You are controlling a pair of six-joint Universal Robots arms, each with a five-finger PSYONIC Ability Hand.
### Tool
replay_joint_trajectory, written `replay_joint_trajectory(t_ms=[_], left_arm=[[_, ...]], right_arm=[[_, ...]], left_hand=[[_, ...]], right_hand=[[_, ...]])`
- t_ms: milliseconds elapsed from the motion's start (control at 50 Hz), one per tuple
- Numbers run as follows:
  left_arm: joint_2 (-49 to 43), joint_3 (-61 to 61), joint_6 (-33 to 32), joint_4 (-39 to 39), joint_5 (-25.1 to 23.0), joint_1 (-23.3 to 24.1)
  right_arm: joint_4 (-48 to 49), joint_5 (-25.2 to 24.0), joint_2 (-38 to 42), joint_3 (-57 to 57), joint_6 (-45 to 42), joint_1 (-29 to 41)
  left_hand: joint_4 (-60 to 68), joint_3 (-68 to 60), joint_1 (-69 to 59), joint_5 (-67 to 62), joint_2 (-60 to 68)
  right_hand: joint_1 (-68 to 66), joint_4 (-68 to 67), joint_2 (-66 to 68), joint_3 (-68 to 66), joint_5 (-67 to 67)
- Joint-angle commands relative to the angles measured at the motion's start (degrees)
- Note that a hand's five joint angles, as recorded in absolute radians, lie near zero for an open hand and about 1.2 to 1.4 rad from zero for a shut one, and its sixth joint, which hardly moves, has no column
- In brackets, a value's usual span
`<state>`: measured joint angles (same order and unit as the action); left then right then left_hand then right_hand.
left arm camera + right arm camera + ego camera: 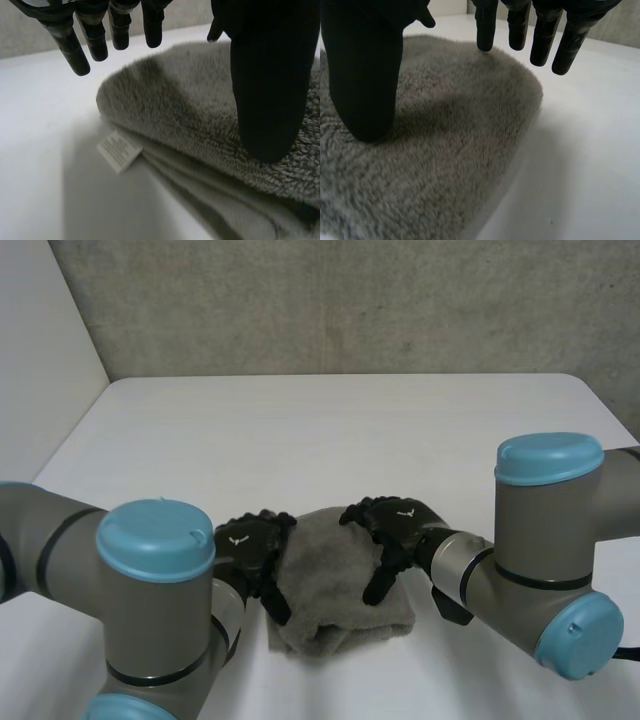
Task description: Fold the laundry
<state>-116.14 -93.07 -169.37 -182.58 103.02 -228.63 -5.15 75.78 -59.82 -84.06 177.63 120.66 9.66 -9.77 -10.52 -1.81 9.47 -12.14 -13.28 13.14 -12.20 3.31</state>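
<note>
Down at the near edge of the worktop (330, 430), right between the two arms, sits the grey towel (340, 605); it's folded into a thick fluffy bundle, lying flat, and the left wrist view shows the layers stacked up along its side; a little white label (119, 151) pokes out from between those layers onto the bare white surface.

Left hand (252, 543) is at the towel's left edge; its fingers (70, 45) are straight and spread, hanging just over the edge of the cloth without curling round anything, while the thumb (270, 90) comes down on top of the pile; so it's loose and spread, nothing pinched as far as I can see.

Right hand (395, 522) is on the other side, over the towel's far right part; same deal really; the thumb (365, 70) rests its tip on the fuzzy top surface, and the fingers (545, 35) are straight and relaxed, hovering above the rounded edge where the cloth meets the worktop; it has hold of nothing.

Both hands point toward the far side of the towel in the head view; the rest of the worktop runs back to a grey concrete wall (330, 300).
</note>
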Motion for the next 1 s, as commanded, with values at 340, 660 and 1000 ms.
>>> replay_joint_trajectory(t_ms=[340,660,1000], left_arm=[[7.7,9.2,-9.8,4.6,0.2,-4.0],[19.9,23.7,-10.0,26.0,-0.6,-13.2],[20.2,23.5,-9.9,26.7,-0.6,-13.3]], right_arm=[[5.0,8.1,-14.2,4.9,-7.2,-0.6],[-10.7,18.1,-22.4,14.8,-7.1,-6.1],[-13.7,3.3,-13.2,8.8,-11.4,-1.8]], left_hand=[[0.3,-0.2,0.5,1.8,0.5],[0.3,-0.2,0.5,1.8,0.5],[0.3,-0.2,0.5,1.8,0.5]], right_hand=[[2.1,3.3,-3.1,2.2,-3.3],[2.1,3.3,-3.1,2.2,-3.3],[2.1,3.3,-3.1,2.2,-3.3]])
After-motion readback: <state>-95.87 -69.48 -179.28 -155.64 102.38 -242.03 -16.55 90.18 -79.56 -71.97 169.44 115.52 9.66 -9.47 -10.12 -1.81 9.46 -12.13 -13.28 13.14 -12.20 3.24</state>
